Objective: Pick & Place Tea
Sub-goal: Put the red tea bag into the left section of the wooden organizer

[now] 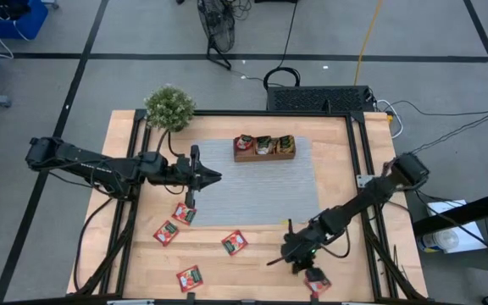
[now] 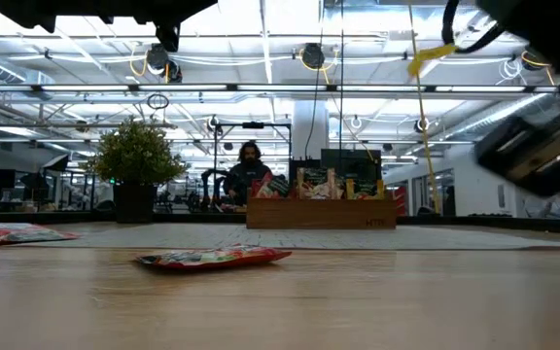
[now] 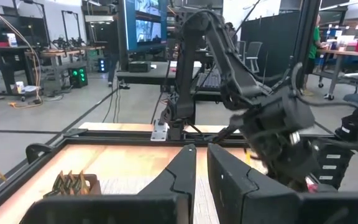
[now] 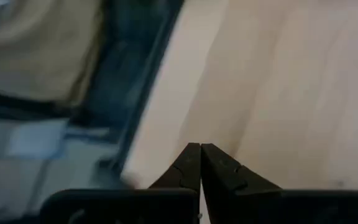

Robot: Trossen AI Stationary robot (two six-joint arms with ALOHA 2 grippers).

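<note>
My right gripper [image 1: 295,254], low right of the high view, has jaws shut on nothing. A tea packet [image 1: 316,283] lies just below it; I should reopen, then descend squarely. Left gripper [image 1: 214,176] jaws narrow, empty.

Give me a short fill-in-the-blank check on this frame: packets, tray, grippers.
1. Loose tea packets on the bare wood number ____; one is.
2. The wooden tray sits on the grey ____.
3. The right gripper has its fingers ____ with nothing between them.
4. The potted plant stands at the table's far ____ corner.

Missing words: five; mat; shut; left
</note>
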